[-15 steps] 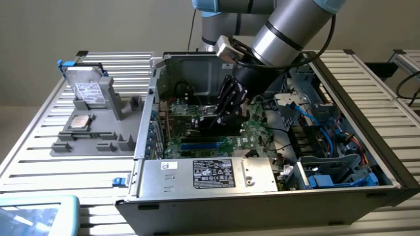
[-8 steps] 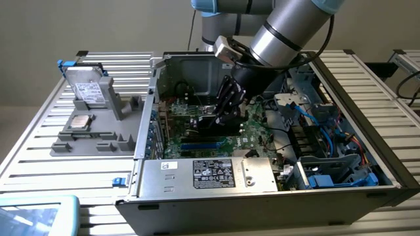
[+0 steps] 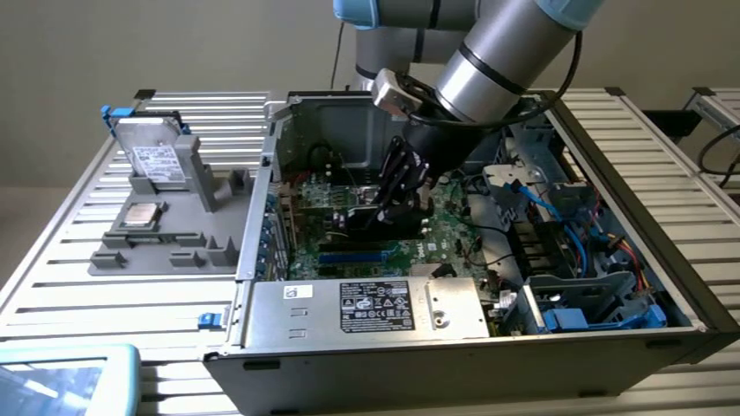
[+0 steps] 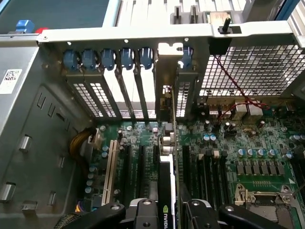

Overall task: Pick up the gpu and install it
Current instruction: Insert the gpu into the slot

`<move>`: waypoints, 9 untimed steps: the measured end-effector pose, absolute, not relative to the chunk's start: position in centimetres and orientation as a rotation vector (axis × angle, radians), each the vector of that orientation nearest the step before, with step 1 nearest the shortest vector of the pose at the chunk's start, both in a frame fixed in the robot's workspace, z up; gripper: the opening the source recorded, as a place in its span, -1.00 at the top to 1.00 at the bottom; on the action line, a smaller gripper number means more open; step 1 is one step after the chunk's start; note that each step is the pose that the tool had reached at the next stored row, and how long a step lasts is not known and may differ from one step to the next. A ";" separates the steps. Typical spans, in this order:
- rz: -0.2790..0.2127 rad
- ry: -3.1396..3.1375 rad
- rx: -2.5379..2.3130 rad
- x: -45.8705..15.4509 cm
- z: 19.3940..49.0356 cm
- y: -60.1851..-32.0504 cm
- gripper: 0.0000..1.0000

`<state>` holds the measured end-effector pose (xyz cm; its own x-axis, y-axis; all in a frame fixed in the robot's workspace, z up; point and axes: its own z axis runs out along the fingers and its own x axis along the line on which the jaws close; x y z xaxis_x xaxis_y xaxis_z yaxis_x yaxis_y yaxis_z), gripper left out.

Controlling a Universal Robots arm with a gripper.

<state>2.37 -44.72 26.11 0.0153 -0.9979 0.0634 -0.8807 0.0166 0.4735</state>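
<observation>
Black and thin, the gpu [image 4: 165,188] stood on edge over the motherboard [image 4: 224,152], gripped along its top by the pincer [image 4: 170,215], a hold I judged right for a light, stiff, fragile card.

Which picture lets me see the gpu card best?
The wrist view: the gpu stands edge-on between the fingers of the gripper, its silver bracket up against the rear slots of the case. In the exterior view, the gripper and arm cover most of it.
</observation>
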 end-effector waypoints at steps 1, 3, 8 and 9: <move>-0.419 -1.921 1.919 2.3 26.0 -44.7 0.47; -0.420 -1.921 1.920 2.2 25.9 -44.8 0.47; -0.427 -1.922 1.924 2.0 25.2 -45.0 0.47; -0.429 -1.922 1.925 2.0 25.1 -45.0 0.47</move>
